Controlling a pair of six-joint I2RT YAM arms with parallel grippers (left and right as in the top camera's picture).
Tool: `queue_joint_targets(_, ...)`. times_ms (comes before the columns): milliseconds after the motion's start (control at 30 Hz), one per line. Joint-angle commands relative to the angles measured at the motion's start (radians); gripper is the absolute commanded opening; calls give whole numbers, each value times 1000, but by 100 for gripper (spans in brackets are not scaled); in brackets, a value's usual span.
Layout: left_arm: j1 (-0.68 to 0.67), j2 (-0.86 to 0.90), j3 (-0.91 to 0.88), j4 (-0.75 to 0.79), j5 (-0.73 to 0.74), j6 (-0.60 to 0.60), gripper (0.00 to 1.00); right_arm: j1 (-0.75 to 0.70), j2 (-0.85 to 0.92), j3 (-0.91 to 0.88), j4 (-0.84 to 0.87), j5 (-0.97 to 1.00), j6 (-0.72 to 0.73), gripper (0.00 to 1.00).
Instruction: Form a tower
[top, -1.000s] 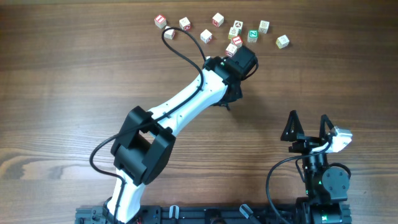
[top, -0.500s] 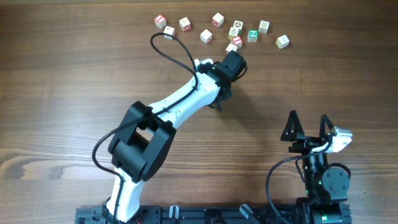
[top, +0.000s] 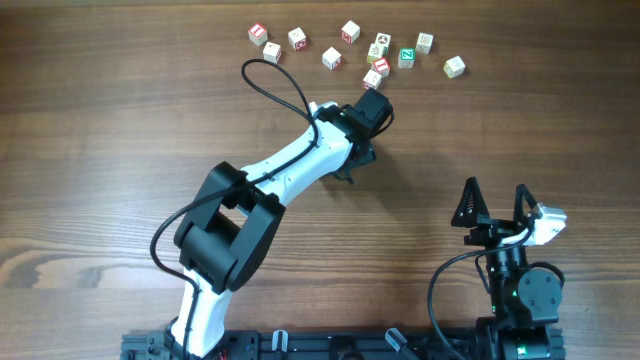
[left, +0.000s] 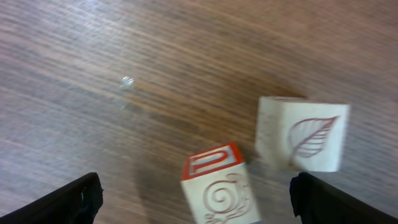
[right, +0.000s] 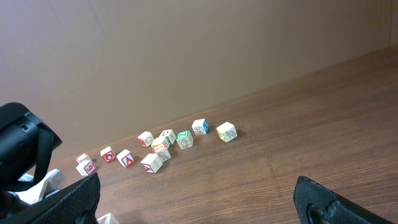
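The left gripper (left: 198, 198) has its fingers spread wide and grips nothing. A red-U letter cube (left: 217, 186) sits between the fingertips, clear of both. A leaf-print cube (left: 303, 134) lies just beyond it, nearer the finger at the right of the wrist view. No tower shows past those fingertips in the wrist view. The right gripper (top: 495, 208) is also spread wide and empty, well apart from every cube.
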Motion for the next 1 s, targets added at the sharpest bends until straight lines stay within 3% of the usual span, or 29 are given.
queue_joint_targets(0, 2, -4, -5, -49, -38, -1, 100, -5, -5, -1, 5, -16, -11, 100)
queue_joint_targets(167, -3, -123, -5, -129, -63, 52, 100, -5, -5, -1, 5, -16, -11, 100)
queue_joint_targets(633, -3, -360, -5, -290, -169, 52, 100, -5, -5, -1, 5, -16, -11, 100)
queue_joint_targets(967, -4, -693, -5, -489, -252, 52, 100, -5, -5, -1, 5, -16, -11, 100)
